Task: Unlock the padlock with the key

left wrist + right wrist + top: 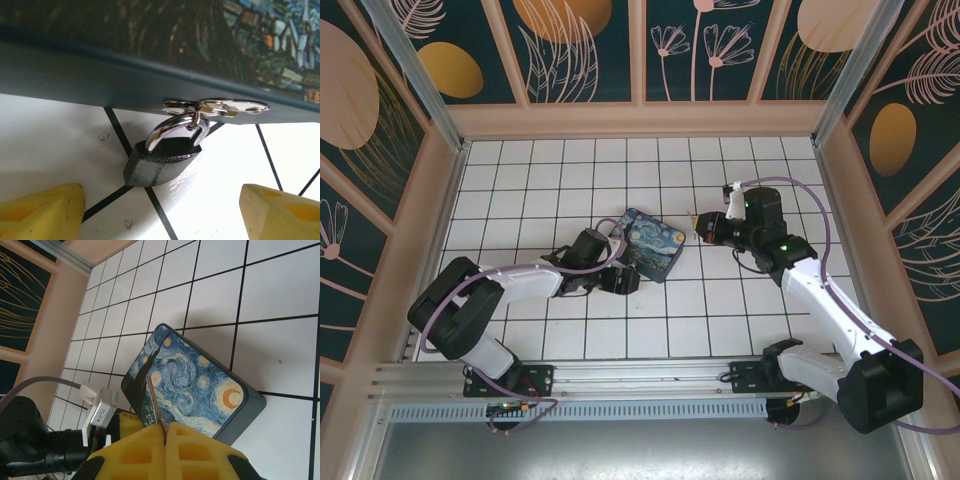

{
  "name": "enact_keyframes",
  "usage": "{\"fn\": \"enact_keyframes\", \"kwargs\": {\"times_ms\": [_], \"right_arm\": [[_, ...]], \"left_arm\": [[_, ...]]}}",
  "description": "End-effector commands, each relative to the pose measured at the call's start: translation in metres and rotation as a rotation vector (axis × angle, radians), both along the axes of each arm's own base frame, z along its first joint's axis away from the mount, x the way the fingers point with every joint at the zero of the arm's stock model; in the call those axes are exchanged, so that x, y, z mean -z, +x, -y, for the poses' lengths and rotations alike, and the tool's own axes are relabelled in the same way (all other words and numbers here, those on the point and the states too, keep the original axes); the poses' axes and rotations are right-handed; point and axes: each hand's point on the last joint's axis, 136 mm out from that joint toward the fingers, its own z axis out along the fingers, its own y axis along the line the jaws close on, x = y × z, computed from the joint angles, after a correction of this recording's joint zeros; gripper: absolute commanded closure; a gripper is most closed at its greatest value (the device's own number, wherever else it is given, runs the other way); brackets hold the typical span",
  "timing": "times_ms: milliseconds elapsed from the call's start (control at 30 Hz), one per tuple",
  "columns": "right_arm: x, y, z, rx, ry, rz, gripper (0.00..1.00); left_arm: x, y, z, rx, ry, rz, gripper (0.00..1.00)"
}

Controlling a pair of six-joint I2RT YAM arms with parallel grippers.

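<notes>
Blue swirl-painted tin mid tabletop in top view; left end effector at its near-left corner, right end effector just off its right side. Left wrist: padlock shackle hooked through the tin's hasp, body resting on the tabletop; yellow fingers wide apart either side, not touching it. Right wrist: pads pressed together, clamped on the key, blade pointing out over the tin.
</notes>
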Motion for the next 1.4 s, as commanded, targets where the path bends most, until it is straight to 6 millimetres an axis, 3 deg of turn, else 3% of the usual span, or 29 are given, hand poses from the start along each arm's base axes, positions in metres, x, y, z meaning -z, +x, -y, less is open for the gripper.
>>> {"fn": "enact_keyframes", "kwargs": {"times_ms": [0, 300, 533, 767, 967, 1200, 1367], "right_arm": [[-0.007, 0.003, -0.002, 0.015, 0.006, 0.024, 1.00], [-0.010, 0.002, -0.003, 0.021, 0.003, 0.035, 1.00], [-0.003, -0.002, -0.009, 0.017, -0.003, 0.024, 1.00], [-0.003, -0.002, -0.012, 0.018, -0.014, 0.022, 1.00], [-0.003, -0.003, -0.014, 0.015, -0.031, 0.018, 1.00], [0.004, -0.005, -0.012, 0.021, -0.042, 0.006, 1.00], [0.006, -0.006, -0.012, 0.023, -0.036, 0.005, 1.00]], "left_arm": [[-0.003, 0.007, 0.016, 0.095, -0.049, 0.060, 0.19], [0.003, 0.004, 0.040, 0.242, -0.140, 0.092, 0.18], [0.005, 0.016, 0.049, 0.283, -0.166, 0.128, 0.18], [-0.016, 0.019, 0.062, 0.321, -0.254, 0.177, 0.21], [-0.010, 0.011, 0.062, 0.337, -0.271, 0.143, 0.31], [-0.041, -0.001, 0.062, 0.345, -0.367, 0.169, 0.41], [-0.044, 0.001, 0.064, 0.330, -0.380, 0.164, 0.44]]}}
